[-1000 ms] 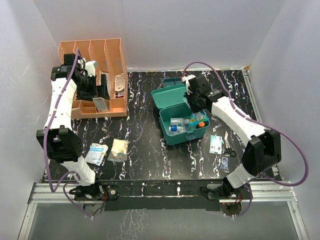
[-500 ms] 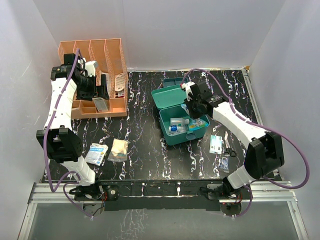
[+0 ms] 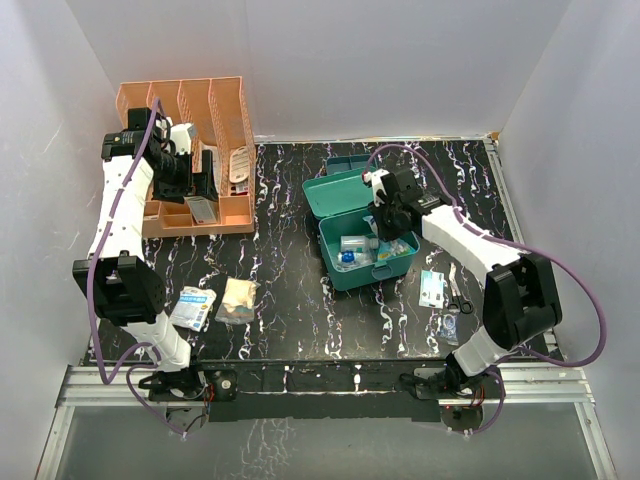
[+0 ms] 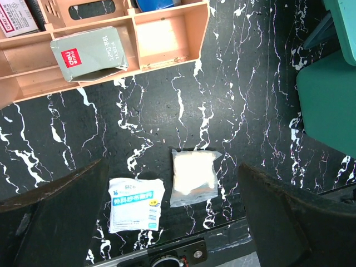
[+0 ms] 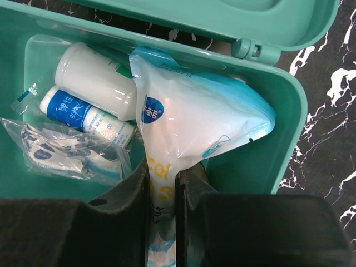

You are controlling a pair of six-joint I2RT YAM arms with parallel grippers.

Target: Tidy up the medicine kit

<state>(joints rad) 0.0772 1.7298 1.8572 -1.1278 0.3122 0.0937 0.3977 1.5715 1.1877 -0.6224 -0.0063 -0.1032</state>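
Right now the medicine kit [image 3: 365, 262] sits a little right of the middle of the black, white-veined table [image 3: 290, 240], turned at an angle, with its lid [image 3: 338, 190] swung open towards the far left. The right gripper [image 3: 384, 226] reaches down into the right part of the open box. In the right wrist view its two fingers [image 5: 130, 194] are clenched on the lower end of a clear pouch [image 5: 194, 122] with blue and white contents. The pouch's upper part lies inside the box against the right-hand wall. Beside the pouch, further left in the box, lie a white bottle [image 5: 94, 80], a blue-labelled roll [image 5: 83, 111] touching it, and a clear bag [image 5: 61, 150] of small items.

Over on the far left, the left gripper [image 3: 196, 182] hangs above the near edge of the orange rack [image 3: 190, 110]. Its fingers [image 4: 61, 211] are spread wide with nothing between them. A grey box [image 4: 89, 53] with a red label lies tilted in one of the rack's low front compartments. On the table near the left arm's base lie a blue-and-white packet [image 4: 135, 204] and a beige packet [image 4: 193, 177], just beside each other and well apart from the kit.

To the right of the kit, a flat packet [image 3: 432, 288] and a pair of scissors [image 3: 457, 291] lie on the table
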